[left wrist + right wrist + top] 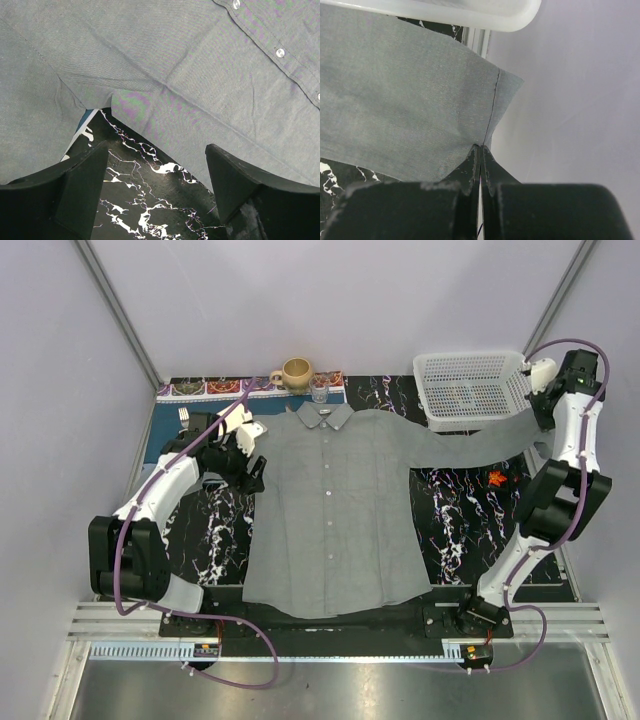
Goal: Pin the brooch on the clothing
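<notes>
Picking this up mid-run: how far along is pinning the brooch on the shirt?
Done: the shirt lies spread flat, front up. In hand: the right gripper pinches its sleeve hem, pulled out sideways; the left gripper hangs open at the other armpit. Left: the brooch lies untouched on the table, unpinned.

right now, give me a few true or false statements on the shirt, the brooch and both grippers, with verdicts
1. The right gripper is shut on the end of the shirt's sleeve. True.
2. The brooch is pinned to the shirt front. False: it lies on the table, on the near side of the stretched sleeve and apart from the cloth.
3. The left gripper is open and holds nothing. True.
4. The mug sits inside the white basket. False: it stands outside it, behind the shirt's collar.
</notes>
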Action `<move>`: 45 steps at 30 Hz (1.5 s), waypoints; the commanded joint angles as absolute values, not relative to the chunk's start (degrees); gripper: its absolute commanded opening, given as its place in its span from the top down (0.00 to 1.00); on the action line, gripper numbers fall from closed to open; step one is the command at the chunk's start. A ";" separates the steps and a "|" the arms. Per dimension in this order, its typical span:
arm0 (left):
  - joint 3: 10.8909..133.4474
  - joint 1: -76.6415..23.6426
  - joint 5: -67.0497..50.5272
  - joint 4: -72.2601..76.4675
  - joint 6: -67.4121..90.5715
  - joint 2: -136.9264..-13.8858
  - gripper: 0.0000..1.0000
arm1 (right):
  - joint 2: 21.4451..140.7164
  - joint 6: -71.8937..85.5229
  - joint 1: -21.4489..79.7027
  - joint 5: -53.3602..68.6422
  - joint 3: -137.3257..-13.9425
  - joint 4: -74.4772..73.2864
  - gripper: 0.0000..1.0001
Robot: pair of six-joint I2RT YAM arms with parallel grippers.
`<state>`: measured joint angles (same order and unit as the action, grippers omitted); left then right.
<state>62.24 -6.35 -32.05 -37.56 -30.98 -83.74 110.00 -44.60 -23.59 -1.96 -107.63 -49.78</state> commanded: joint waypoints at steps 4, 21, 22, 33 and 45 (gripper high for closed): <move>63.19 -6.42 -31.73 -35.16 -30.41 -83.76 0.17 | 114.16 -45.88 -23.82 -1.67 -107.93 -42.90 1.00; 63.90 -6.42 -31.02 -35.16 -30.15 -84.90 0.16 | 117.86 -46.32 -23.91 -2.64 -97.91 -28.75 1.00; 63.90 -6.42 -30.94 -35.16 -30.15 -85.16 0.16 | 118.04 -46.14 -23.82 -2.64 -97.56 -27.26 1.00; 64.60 -6.42 -30.24 -35.42 -30.32 -85.61 0.16 | 120.76 -51.15 -23.91 -7.72 -95.27 -27.14 0.78; 64.42 -6.42 -30.94 -35.68 -30.76 -85.78 0.14 | 113.12 -50.28 -28.65 -2.29 -101.32 -40.14 0.22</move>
<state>62.24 -6.35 -30.79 -37.41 -30.48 -85.76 118.72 -50.94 -27.68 -5.65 -95.55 -34.81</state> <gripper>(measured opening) 0.853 0.778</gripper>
